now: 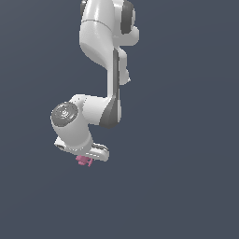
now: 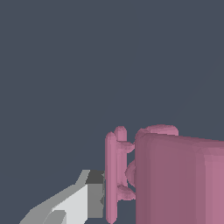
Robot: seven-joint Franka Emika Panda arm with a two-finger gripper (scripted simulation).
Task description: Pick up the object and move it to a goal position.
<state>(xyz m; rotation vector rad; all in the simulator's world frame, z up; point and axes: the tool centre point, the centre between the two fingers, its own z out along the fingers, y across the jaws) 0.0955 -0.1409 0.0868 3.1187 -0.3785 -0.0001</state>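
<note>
The small pink jagged plastic-looking object [image 1: 83,161] is being seen directly beneath the white two-finger gripper [image 1: 86,158] of the white arm. In the wrist view the pink object [image 2: 175,175] is lying against one grey-white finger [image 2: 83,201]. Whether the fingers are clamped on it cannot be told. No tabletop edge or corner is being shown, only a plain dark-blue background. The pick-up is being judged probably made; no goal marker is being shown, so transfer is being judged outstanding. No containers are being observed.

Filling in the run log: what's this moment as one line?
phase: carry | pink object at gripper, one finger touching it | other finger out of view | goal: not visible
</note>
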